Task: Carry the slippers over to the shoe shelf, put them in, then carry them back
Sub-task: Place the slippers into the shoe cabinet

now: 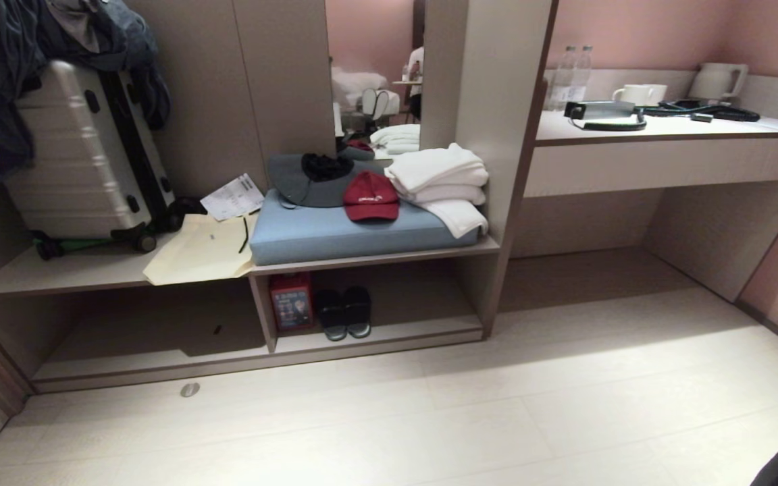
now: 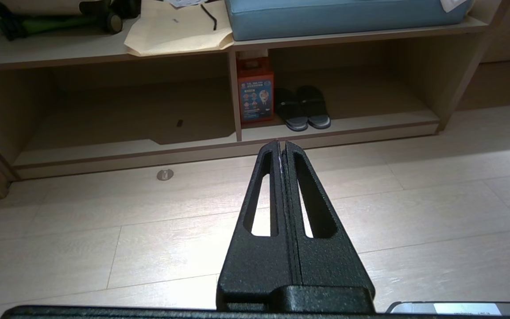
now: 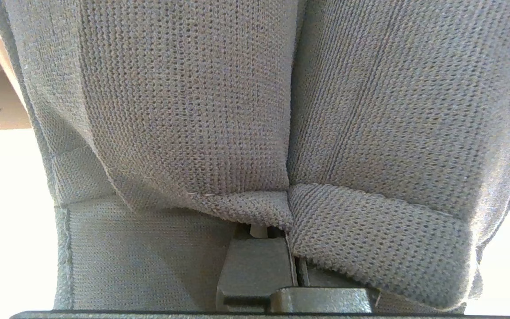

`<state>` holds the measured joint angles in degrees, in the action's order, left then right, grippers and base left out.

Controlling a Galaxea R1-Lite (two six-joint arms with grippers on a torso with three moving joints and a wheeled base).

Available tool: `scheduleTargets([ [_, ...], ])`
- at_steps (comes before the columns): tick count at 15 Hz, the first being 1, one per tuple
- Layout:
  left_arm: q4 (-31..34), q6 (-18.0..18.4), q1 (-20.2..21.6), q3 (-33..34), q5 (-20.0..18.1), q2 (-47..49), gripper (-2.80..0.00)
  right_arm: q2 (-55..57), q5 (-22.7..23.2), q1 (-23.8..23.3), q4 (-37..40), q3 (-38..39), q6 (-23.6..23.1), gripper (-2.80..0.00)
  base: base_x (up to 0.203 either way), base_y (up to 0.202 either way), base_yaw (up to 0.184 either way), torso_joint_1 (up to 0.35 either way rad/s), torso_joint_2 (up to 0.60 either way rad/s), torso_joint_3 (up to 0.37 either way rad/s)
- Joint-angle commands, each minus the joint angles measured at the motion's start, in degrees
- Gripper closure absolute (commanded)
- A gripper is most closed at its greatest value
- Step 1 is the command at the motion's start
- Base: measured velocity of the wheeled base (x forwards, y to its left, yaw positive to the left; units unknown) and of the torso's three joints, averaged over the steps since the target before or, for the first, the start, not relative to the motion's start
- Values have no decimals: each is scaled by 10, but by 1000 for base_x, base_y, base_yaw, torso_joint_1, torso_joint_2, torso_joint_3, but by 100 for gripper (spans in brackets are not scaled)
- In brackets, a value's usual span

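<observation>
Grey knitted fabric of the slippers [image 3: 255, 115] fills the right wrist view; the right pincer [image 3: 290, 261] is clamped tight on the pair, its fingers almost buried under the toe bands, so the slippers hang from that pincer and are not yet on any shelf. The left pincer [image 2: 283, 148] is closed with nothing in it and points low over the floor [image 2: 414, 212] toward the shelf unit. Neither arm appears in the head view.

The shoe shelf [image 1: 389, 334] is the low compartment under the blue cushion [image 1: 335, 233]. A black pair of slippers [image 1: 344, 312] stands near its left end, beside a red box [image 1: 291, 302] against the divider. The right part of the compartment floor looks free.

Judged step: carry and approach. Recommended procedure: bring the base square to the compartment, aim for the free space right of the black pair, enter low beneath the upper board, and lay the soles flat before releasing. The soft, thin pair may sag or fold, so set it down, do not drop it.
</observation>
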<state>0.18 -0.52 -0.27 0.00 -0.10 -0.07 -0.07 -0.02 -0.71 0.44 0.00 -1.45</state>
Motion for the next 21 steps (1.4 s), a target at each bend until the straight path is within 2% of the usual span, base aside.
scheduleTargets([
  [1,0,0,0,1,0,0,0,-2,0,0,0,1,0,0,0,0,0,0,0,0],
  [3,0,1,0,1,0,1,0,-1,0,0,0,1,0,0,48,0,-1,0,0,0],
  [12,0,3,0,0,0,1,0,-2,0,0,0,1,0,0,179,0,-1,3,3,3],
  [16,0,1,0,1,0,1,0,-2,0,0,0,1,0,0,0,0,0,2,2,-34],
  [21,0,-1,0,1,0,1,0,-2,0,0,0,1,0,0,0,0,0,2,4,-186],
])
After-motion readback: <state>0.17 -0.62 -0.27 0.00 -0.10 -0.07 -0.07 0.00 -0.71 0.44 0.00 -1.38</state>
